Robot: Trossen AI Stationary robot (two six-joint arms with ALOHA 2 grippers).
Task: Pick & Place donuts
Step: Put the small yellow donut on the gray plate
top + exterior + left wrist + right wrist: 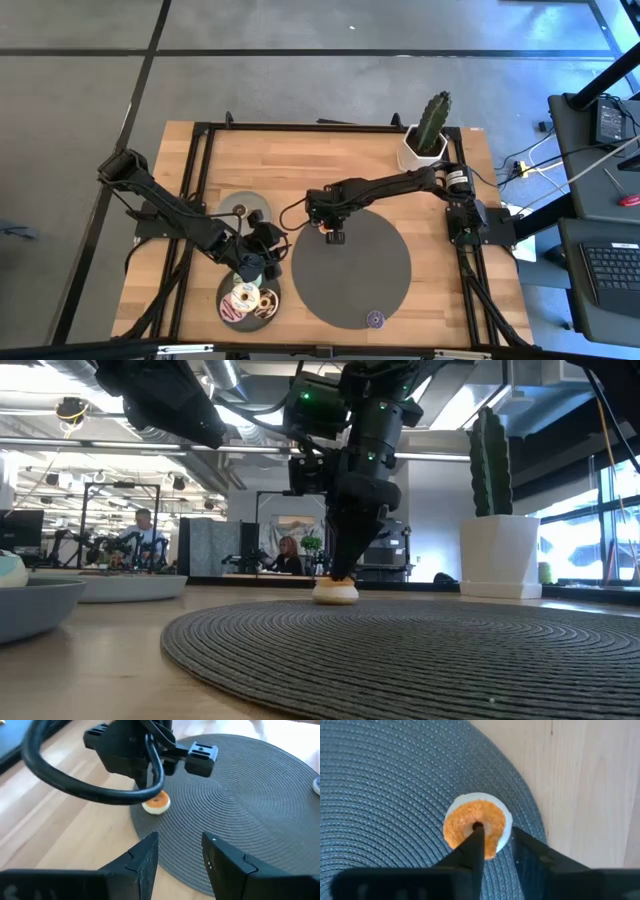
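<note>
On the left side of the wooden table (190, 300), the left gripper (262, 250) hangs high up beside a small grey plate (228, 305) near the front edge. Its two dark fingers (145, 862) stand apart with nothing between them. That plate holds a few donuts (250, 298): a white one with stripes, a pale one and a dark one, all lying close together. Just behind it sits a second small grey plate (240, 207), partly hidden by the arm. To the right of the plates lies a big round dark grey mat (370, 270). The orange donut (474, 828) lies flat on the mat, right at its back left edge, close to the bare wood. The right gripper (333, 236) points straight down onto it. One finger (470, 851) pokes into the hole of the ring and the other finger stands just outside the rim, so the fingers are a little apart around one side of the donut, which rests on the mat. Near the front edge of the mat lies a purple donut (375, 319), well apart from the orange one. At the back right corner of the table stands a green cactus (433, 117) in a white pot (420, 155).
</note>
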